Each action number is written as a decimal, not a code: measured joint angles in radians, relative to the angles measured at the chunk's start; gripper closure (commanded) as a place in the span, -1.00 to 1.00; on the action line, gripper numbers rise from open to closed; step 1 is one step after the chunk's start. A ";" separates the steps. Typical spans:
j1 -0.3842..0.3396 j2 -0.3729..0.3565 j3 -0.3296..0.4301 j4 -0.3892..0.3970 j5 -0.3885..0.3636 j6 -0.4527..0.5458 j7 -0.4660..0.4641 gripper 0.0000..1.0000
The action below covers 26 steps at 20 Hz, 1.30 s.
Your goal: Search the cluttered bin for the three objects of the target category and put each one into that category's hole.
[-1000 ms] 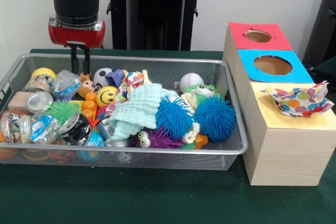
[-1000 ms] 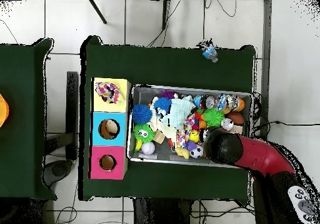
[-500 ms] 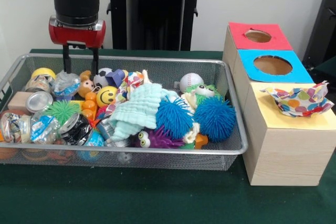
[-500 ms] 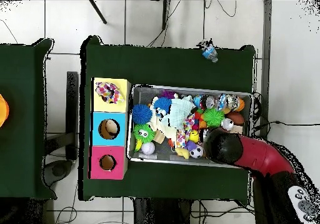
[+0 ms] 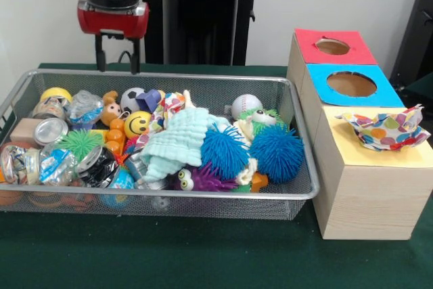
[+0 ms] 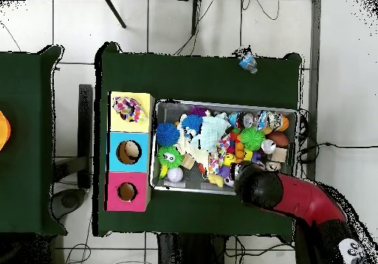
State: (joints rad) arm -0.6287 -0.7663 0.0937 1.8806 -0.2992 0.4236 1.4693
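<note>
The target category is not marked anywhere, so which three things count cannot be told; the likeliest candidates lie in the wire mesh bin (image 5: 298, 140), where the clutter splits into balls, crushed cans, spiky rubber toys and cloths. Straight below the gripper (image 5: 118, 60), at the far left of the bin, sit an orange toy animal (image 5: 109, 108), a soccer ball (image 5: 131, 97) and a yellow smiley ball (image 5: 138, 124); a crumpled clear wrapper (image 5: 85, 107) lies just left of them and a crushed can (image 5: 49, 130) nearer the left wall. The blue spiky balls (image 5: 277, 151), a white baseball (image 5: 246, 106) and a pale green cloth (image 5: 179, 141) lie to the right, well apart from the gripper.

The gripper hangs above the bin's far rim, its two black fingers (image 5: 134, 60) parted and pointing down, with nothing between them. The move now is up and to the right, above the far-left cluster; round things there have no long axis to line up with.

The box with three holes (image 5: 352, 167) stands right of the bin: red top (image 5: 311, 37) far, blue top (image 5: 325, 93) middle, yellow top (image 5: 379, 157) near, this last covered by a patterned paper bowl (image 5: 384, 130). Any carry must cross the whole bin rightward
</note>
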 measured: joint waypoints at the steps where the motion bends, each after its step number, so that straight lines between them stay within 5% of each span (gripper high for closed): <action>1: 0.001 -0.004 -0.003 0.024 0.000 -0.012 0.000 -1.00; 14: 0.008 0.086 -0.066 0.190 -0.006 -0.276 0.001 -1.00; 26: 0.002 0.186 -0.087 0.192 -0.013 -0.425 0.002 -1.00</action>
State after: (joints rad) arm -0.6268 -0.5799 0.0063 2.0727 -0.3125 -0.0019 1.4716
